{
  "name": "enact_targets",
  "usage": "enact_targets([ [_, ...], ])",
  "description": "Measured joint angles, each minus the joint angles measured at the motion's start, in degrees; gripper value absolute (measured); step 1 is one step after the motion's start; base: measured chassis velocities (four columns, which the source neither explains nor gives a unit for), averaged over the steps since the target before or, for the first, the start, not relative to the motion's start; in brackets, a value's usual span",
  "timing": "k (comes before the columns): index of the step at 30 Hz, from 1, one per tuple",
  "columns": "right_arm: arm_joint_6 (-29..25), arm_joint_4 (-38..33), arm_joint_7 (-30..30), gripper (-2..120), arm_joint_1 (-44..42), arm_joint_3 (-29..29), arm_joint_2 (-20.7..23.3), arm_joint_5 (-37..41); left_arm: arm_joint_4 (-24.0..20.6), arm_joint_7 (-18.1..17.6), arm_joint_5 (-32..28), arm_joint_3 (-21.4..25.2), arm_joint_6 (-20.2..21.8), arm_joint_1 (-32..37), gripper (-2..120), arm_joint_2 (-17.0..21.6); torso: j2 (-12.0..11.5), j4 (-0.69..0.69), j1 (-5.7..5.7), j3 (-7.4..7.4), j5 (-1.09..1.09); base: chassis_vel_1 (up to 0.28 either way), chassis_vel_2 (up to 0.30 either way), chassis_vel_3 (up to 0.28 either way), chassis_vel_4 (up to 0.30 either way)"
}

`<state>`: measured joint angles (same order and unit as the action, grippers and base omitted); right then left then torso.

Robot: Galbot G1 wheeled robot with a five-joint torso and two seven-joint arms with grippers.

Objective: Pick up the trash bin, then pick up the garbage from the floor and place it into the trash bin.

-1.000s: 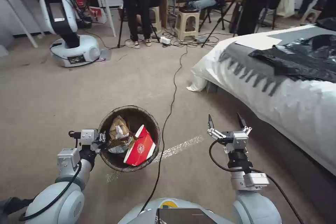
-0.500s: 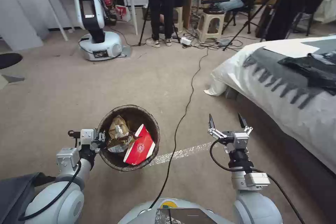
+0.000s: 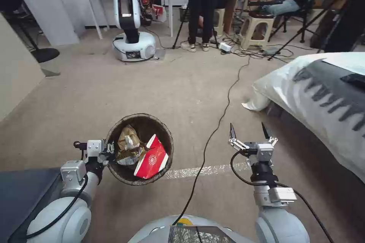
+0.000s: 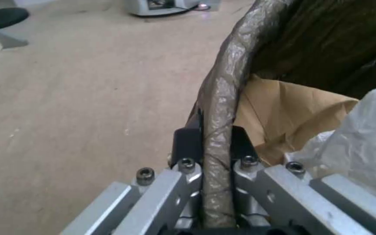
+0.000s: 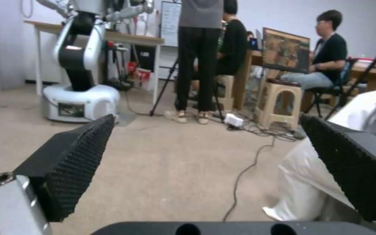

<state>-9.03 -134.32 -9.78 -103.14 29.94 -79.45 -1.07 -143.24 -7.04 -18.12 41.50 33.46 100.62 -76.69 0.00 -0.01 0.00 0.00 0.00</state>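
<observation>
Head view: the left gripper (image 3: 108,151) holds the trash bin (image 3: 123,172) by its near left rim, lifted in front of the robot over the beige carpet (image 3: 95,91). Left wrist view: the two black pads (image 4: 186,143) are pressed on either side of the bag-covered rim (image 4: 220,107), one outside and one inside the bin. Contents visible from the head camera: a red-and-white carton (image 3: 152,159) leaning against the right inner wall, a gold snack wrapper (image 3: 128,146) to its left; the wrist camera also shows a brown paper bag (image 4: 284,111) and a white plastic piece (image 4: 357,137) inside. The right gripper (image 3: 249,131) is held out in front of the robot on the right, well apart from the bin, its fingers spread wide with nothing between them; in the right wrist view the textured black pads (image 5: 77,156) frame open floor. A black cable (image 3: 224,110) runs across the carpet between the two arms, crossing a strip of clear tape (image 3: 205,170). A bed with white bedding (image 3: 304,95) stands at right, and another white robot base (image 3: 134,47) stands farther off beside a table
</observation>
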Motion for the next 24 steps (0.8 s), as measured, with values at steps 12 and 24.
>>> enact_targets([
  [12, -0.06, -0.14, -0.11, 100, -0.23, 1.68, -0.09, 1.26, 0.0, -0.07, 0.03, -0.03, -0.73, 0.16, 0, 0.14, 0.0, 0.0, 0.0, 0.0, 0.0, 0.043, 0.05, 0.052, 0.051],
  [24, 0.32, -0.07, -0.06, 100, -0.09, 2.41, 0.37, 2.31, 0.0, -0.62, -1.62, 0.01, 1.57, -0.11, 0, 1.3, 0.0, 0.01, 0.0, 0.0, 0.0, 0.0, 0.0, 0.0, 0.0],
])
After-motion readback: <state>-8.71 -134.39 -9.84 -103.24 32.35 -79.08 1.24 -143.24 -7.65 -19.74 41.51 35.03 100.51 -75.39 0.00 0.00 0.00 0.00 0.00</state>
